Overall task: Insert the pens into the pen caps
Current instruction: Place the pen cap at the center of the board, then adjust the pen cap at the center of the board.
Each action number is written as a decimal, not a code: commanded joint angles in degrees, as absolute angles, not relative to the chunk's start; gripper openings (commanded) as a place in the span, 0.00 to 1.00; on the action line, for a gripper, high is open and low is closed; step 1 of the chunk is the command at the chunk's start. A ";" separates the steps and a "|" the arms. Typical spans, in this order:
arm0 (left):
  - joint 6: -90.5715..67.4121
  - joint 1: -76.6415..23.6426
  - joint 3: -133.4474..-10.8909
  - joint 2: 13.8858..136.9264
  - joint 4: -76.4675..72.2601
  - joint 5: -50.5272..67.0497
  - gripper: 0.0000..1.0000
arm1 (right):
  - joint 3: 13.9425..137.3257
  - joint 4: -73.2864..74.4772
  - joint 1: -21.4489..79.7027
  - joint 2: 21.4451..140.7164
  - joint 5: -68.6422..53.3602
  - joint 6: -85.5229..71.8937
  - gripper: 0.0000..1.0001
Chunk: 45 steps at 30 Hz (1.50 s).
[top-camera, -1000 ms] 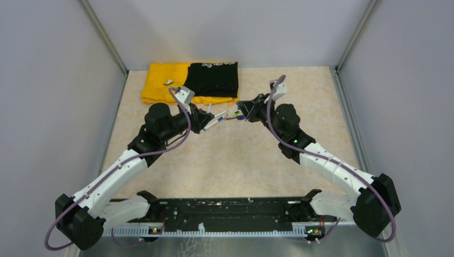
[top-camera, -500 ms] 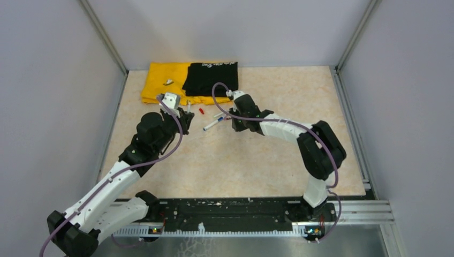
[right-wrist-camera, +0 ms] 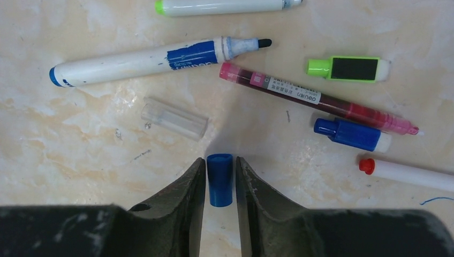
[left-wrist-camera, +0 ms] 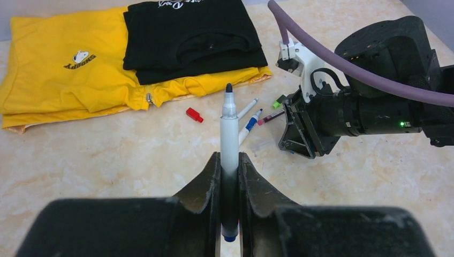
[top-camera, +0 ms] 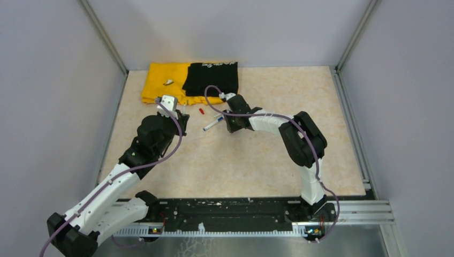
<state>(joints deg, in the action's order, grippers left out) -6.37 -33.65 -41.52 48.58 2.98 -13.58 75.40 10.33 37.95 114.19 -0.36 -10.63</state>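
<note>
Pinches pen (left-wrist-camera: 229, 134) in left jaws; flanks blue cap (right-wrist-camera: 220, 179) at 6 o'clock with right jaws, cannot tell if gripped. Risks dropping it if loose.

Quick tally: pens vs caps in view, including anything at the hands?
Pens: 5 (blue-labelled pen, green-ended pen, maroon pen, red-ended pen, held pen in the left hand)
Caps: 5 (clear cap, green cap, loose blue cap, red cap, blue cap between the fingers of the right hand)
Total: 10

Blue cap (right-wrist-camera: 220, 179), white pen (left-wrist-camera: 229, 140)
</note>
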 commanded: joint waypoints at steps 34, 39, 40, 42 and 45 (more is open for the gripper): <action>-5.45 -33.59 -41.93 48.98 2.15 -14.10 0.00 | 88.59 20.79 29.27 116.90 -2.35 -3.18 0.60; -5.45 -33.61 -42.08 49.21 2.20 -13.70 0.00 | 89.17 21.29 29.28 118.12 -2.66 -3.60 0.65; -5.45 -33.62 -42.02 49.27 2.22 -13.69 0.00 | 89.33 21.47 29.27 118.48 -2.84 -3.68 0.66; -5.37 -33.58 -42.09 49.34 2.27 -13.60 0.00 | 89.47 21.63 29.27 118.88 -3.21 -3.77 0.66; -5.27 -33.65 -42.18 49.34 2.43 -13.73 0.00 | 89.39 21.56 29.27 119.25 -3.43 -4.10 0.67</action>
